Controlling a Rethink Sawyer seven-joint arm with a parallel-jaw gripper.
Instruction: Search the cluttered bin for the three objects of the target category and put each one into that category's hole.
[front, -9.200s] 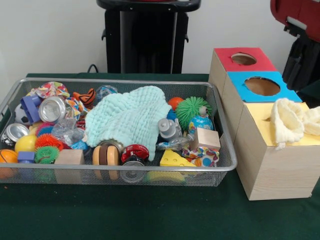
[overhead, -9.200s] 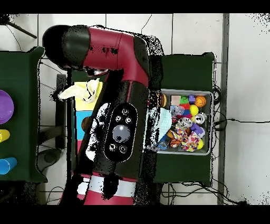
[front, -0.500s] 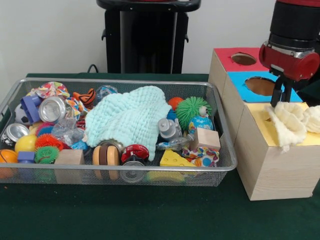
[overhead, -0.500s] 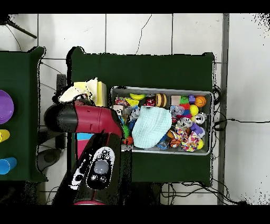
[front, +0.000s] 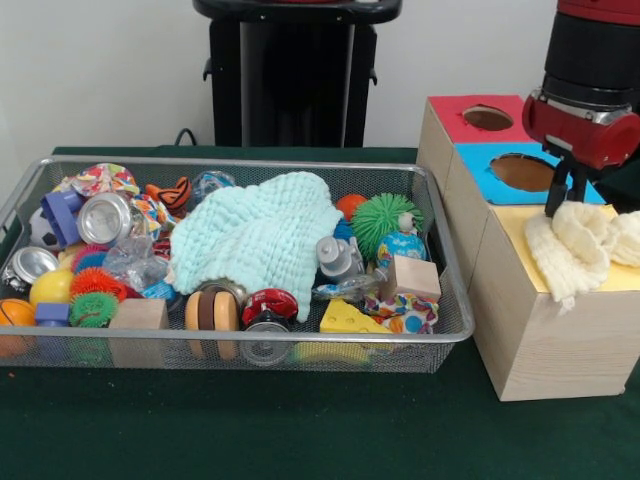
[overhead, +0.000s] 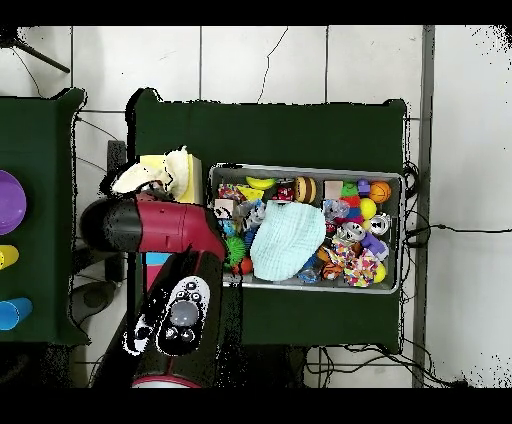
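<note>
The wire mesh bin (front: 440, 335) holds mixed clutter, and it also shows in the overhead view (overhead: 305, 168). The crinkled cream-yellow cloth (front: 578, 240) lies outside it on the yellow-topped box (front: 515, 232), one end hanging over the box's front edge. It shows in the overhead view too (overhead: 165, 172). My gripper (front: 566, 200) hangs right above the cloth's far edge, open, with its tips touching the fabric. A small speckled multicoloured fabric piece (front: 408, 318) lies at the bin's near right under a wooden block (front: 410, 277). A big mint-green cloth (front: 255, 240) covers the bin's middle.
Red-topped (front: 487, 118) and blue-topped (front: 525, 172) boxes with round holes stand behind the yellow one. The bin also holds cans, spiky balls, a cheese wedge (front: 345, 318) and a patterned fabric thing (front: 98, 180). My arm (overhead: 170, 300) partly covers the boxes in the overhead view.
Since 9.2 s ago the arm has come over the boxes to the cream cloth. In the last half second the gripper shifted slightly right and the cloth moved a little.
</note>
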